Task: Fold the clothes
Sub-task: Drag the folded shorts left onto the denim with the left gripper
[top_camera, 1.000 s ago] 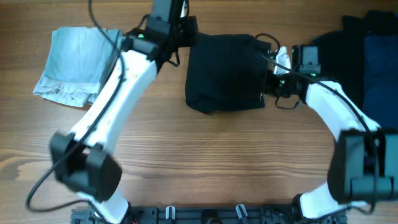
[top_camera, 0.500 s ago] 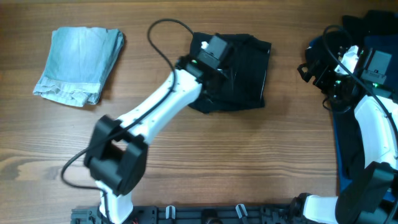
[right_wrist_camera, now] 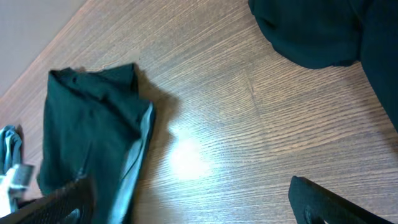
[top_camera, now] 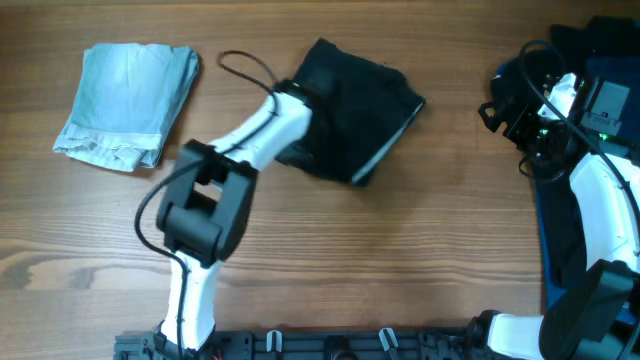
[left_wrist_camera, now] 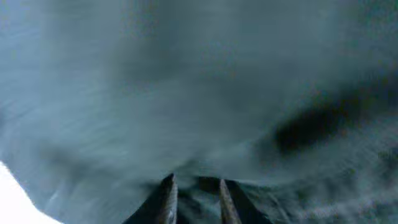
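The folded black garment (top_camera: 355,115) lay mid-table (top_camera: 400,260), and the left gripper (left_wrist_camera: 196,194) was slightly open down at its cloth. The right gripper (right_wrist_camera: 193,208) hung with fingers spread wide beside the dark clothes pile (right_wrist_camera: 311,31).

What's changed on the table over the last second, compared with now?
The black garment slid left and turned, now lying at an angle. The left gripper moved from its top-left corner to its left edge; whether it grips the cloth is unclear. The right gripper left the garment's right edge and withdrew over the dark pile, open. The light blue folded garment stayed put.
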